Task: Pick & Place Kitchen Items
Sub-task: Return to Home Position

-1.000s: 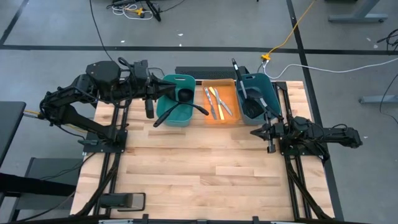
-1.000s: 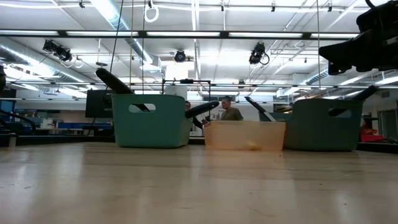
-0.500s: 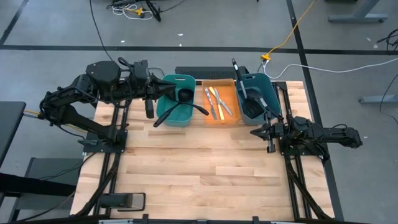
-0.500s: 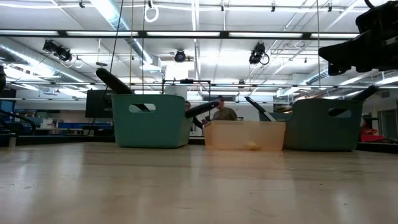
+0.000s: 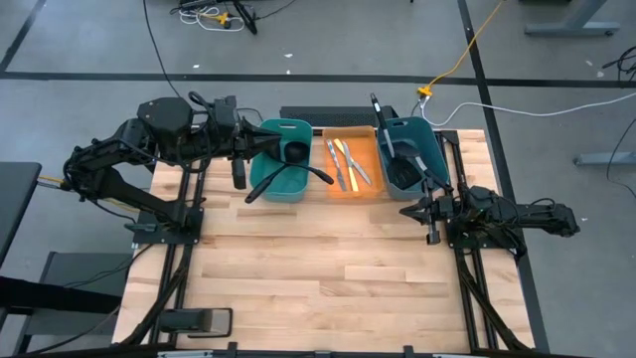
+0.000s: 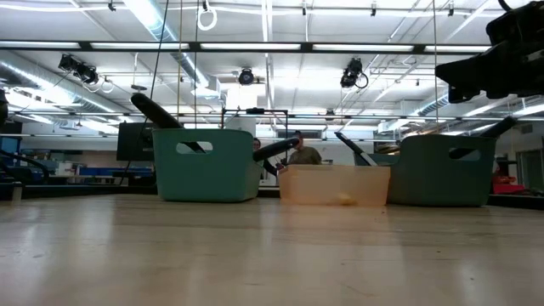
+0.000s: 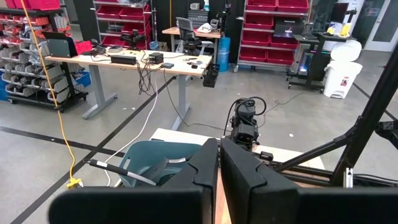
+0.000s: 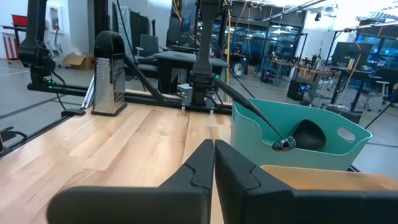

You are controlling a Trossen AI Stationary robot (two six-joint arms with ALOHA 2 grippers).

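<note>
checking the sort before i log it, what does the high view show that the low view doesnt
Only the high view: the knives lying inside the orange tray, seen from above. Only the low view: a person in the room behind the tray. Both: the left teal bin, the right teal bin, the tray between them, and black handles sticking out over the bin rims.

Bright ceiling lights (image 6: pixel 157 17); pale glare across table (image 6: pixel 255 246).
</note>
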